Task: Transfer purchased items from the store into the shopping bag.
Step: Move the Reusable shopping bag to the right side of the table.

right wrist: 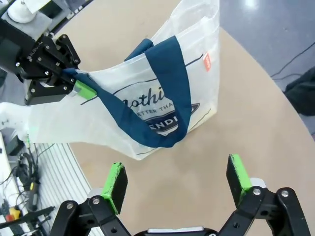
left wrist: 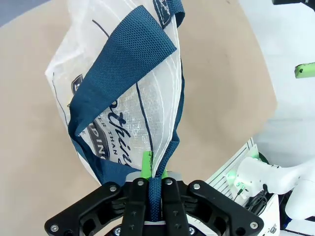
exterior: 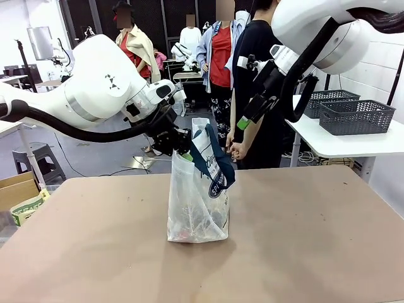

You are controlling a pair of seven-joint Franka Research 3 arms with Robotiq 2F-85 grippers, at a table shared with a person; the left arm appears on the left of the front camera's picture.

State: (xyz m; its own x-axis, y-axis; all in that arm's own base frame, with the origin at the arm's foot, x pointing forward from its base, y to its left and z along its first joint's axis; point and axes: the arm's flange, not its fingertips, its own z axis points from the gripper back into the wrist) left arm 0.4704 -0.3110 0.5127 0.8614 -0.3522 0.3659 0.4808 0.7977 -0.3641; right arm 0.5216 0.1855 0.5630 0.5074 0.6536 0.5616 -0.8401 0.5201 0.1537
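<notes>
Two sets of fingers in play around one landmark, the shopping bag (exterior: 199, 189), standing upright near the middle of the counter (exterior: 303, 240).

Left gripper (left wrist: 153, 173) at the bag's upper edge on the robot's-left side: fingers pinched tight on one navy strap handle (left wrist: 156, 194), strap running straight down between the green pads (left wrist: 146, 162). Near wall of the bag held up taut by this pinch. Second handle (right wrist: 170, 93) draped loose over the logo face, not held.

Right gripper (right wrist: 177, 183) above and beyond the bag on its right side, clear of it, fingers spread wide, nothing between them. In the right wrist view, looking down on the bag's logo side and the free handle.

Purchased items (exterior: 189, 232): only dim reddish and pale shapes low inside the bag, through the translucent wall; count and kind not readable.

Judged step: getting the bag mouth open, or lifted, by both handles.

Notes for doing it well:
- Keep the left pinch firm and steady; avoid pulling further away from the bag, or the base may tip or drag.
- Bring the right fingers down onto the loose handle near its top arc, one pad on each side of the strap, away from the thin bag wall.
- Close only once the strap sits fully between the pads.
- Draw the two handles apart gently, level with each other, so the mouth opens without spilling contents.

Risk: catching plastic film together with the strap.
</notes>
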